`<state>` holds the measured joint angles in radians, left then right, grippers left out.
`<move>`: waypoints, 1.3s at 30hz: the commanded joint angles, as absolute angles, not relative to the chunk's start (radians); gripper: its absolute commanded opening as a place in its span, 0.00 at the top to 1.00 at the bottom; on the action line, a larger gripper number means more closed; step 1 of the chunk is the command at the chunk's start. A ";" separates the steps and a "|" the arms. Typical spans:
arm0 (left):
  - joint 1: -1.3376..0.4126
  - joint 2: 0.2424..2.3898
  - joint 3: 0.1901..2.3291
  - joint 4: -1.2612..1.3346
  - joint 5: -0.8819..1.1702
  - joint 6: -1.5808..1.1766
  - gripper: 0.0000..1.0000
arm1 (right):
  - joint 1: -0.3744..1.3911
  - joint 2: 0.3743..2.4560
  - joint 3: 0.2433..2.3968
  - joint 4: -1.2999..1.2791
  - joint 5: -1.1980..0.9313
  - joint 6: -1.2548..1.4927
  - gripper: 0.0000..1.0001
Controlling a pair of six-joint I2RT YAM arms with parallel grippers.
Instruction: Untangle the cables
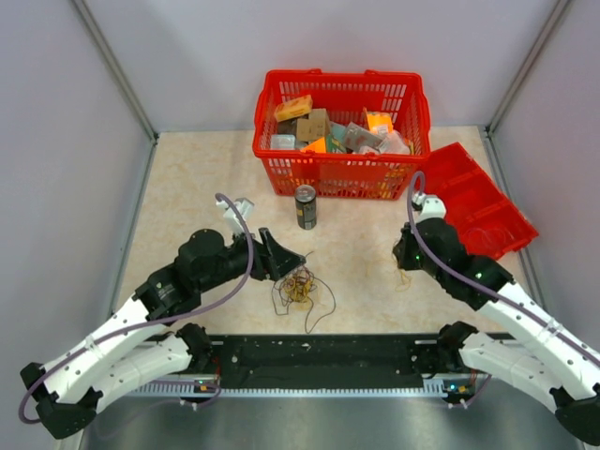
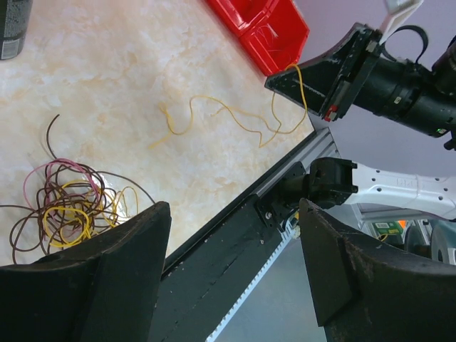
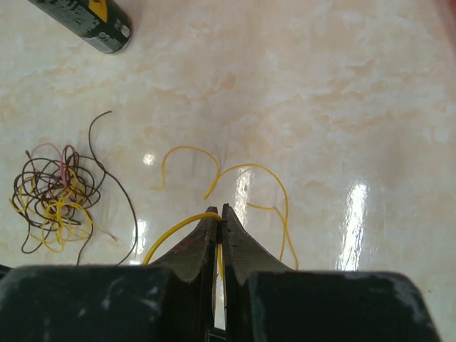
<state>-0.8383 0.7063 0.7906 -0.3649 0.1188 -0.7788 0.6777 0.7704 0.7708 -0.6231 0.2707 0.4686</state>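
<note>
Cables (image 1: 300, 284) lie mostly as one knotted clump of dark brown, yellow and pink strands on the table (image 1: 187, 187), on the near side of the drink can (image 1: 306, 206) and clear of it. One yellow cable (image 3: 249, 171) lies apart from the clump in loose waves, nearer than the can and off to its right. One end runs into the right gripper (image 3: 221, 210), whose jaws are pinched together on it. The left gripper (image 2: 234, 206) hangs spread wide and empty, near-left of the can, just beside the clump.

These strands look hair-thin, almost weightless and springy. A pull on one probably drags the whole clump rather than freeing it, and a thin wire may slip from a loose pinch. The best hold seems to be a free end, such as the dark one curling out towards the can.

The can stands upright and could tip if the clump is swept its way. A red basket (image 1: 342, 178) of packets sits just behind the can, and a red bin (image 1: 487, 211) well to its right. The black rail (image 1: 319, 354) runs along the near edge. Nothing lies between either gripper and the clump.
</note>
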 commanded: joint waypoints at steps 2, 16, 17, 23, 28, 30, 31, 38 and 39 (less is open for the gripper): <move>-0.835 0.704 0.770 -0.333 0.106 -0.769 0.23 | 0.663 0.837 0.767 -0.719 0.359 0.554 1.00; -0.834 0.673 0.752 -0.337 0.115 -0.778 0.23 | 0.658 1.230 0.804 -0.637 0.150 0.586 0.27; -0.834 0.669 0.750 -0.339 0.112 -0.776 0.23 | 0.658 1.212 0.795 -0.638 0.164 0.592 0.21; -0.834 0.690 0.753 -0.328 0.123 -0.767 0.23 | 0.653 1.141 0.799 -0.686 0.216 0.633 0.16; -0.834 0.701 0.758 -0.318 0.127 -0.765 0.23 | 0.657 1.131 0.810 -0.658 0.155 0.632 0.15; -0.834 0.701 0.755 -0.314 0.127 -0.764 0.23 | 0.666 1.144 0.793 -0.594 0.091 0.647 0.14; -0.834 0.701 0.753 -0.311 0.127 -0.767 0.23 | 0.666 1.155 0.781 -0.566 0.072 0.663 0.13; -0.836 0.690 0.733 -0.305 0.146 -0.788 0.23 | 0.684 1.367 0.781 -0.607 0.251 0.801 0.15; -0.835 0.683 0.730 -0.310 0.146 -0.790 0.23 | 0.693 1.376 0.769 -0.604 0.270 0.813 0.17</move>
<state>-0.8383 0.7044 0.7441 -0.3519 0.1291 -0.7841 0.6697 1.3209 0.7834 -0.6029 0.1699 0.7246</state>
